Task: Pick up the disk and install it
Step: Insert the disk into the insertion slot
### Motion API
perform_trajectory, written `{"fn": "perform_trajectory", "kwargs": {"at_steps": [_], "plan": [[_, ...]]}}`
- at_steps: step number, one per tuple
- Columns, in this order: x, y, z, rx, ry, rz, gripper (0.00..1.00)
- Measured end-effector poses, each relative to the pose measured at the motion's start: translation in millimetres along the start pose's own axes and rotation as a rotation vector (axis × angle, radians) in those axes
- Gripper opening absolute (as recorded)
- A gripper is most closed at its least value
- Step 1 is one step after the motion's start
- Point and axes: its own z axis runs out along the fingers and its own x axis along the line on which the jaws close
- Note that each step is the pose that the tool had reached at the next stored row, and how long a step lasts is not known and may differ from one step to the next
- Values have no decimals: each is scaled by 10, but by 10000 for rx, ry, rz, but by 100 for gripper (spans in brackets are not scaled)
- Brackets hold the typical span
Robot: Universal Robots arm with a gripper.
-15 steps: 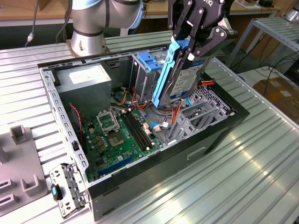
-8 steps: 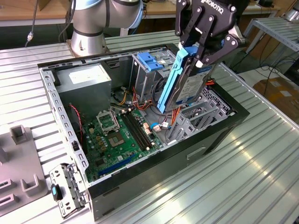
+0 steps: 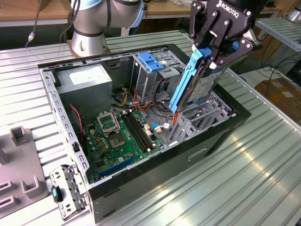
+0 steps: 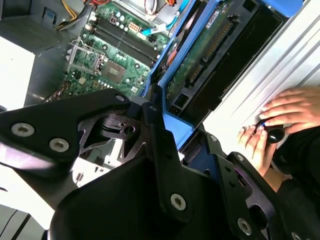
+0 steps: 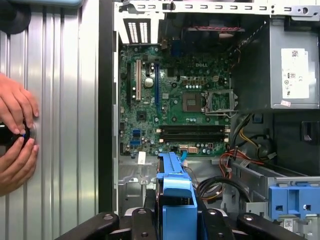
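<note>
The upper end of the disk (image 3: 202, 89) is covered by the gripper (image 3: 216, 59). In the first wrist view, hands (image 5: 17, 107) are cut off by the edge. The dark object (image 5: 12, 135) held there cannot be identified.

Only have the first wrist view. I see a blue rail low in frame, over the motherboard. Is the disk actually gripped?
Observer: Yes. In the exterior view the hand is shut on the disk, near its upper end.
Operator: Level or tilted?
Observer: Steeply tilted. Its lower end points down into the case, towards the exterior view's left.
Operator: Seated in a bay?
Observer: No, the gripper still holds it at a tilt. I cannot tell whether its lower tip touches anything. In the second wrist view, its green circuit board faces that camera.
</note>
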Motion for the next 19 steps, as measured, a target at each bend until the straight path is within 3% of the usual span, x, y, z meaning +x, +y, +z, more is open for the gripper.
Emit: {"fn": "perform_trajectory", "kwargs": {"at_steps": [8, 12, 16, 19], "plan": [[23, -256, 26, 0, 2, -1, 37], [28, -327, 46, 0, 7, 0, 37], [57, -353, 70, 0, 7, 0, 37], [71, -393, 117, 0, 7, 0, 37]]}}
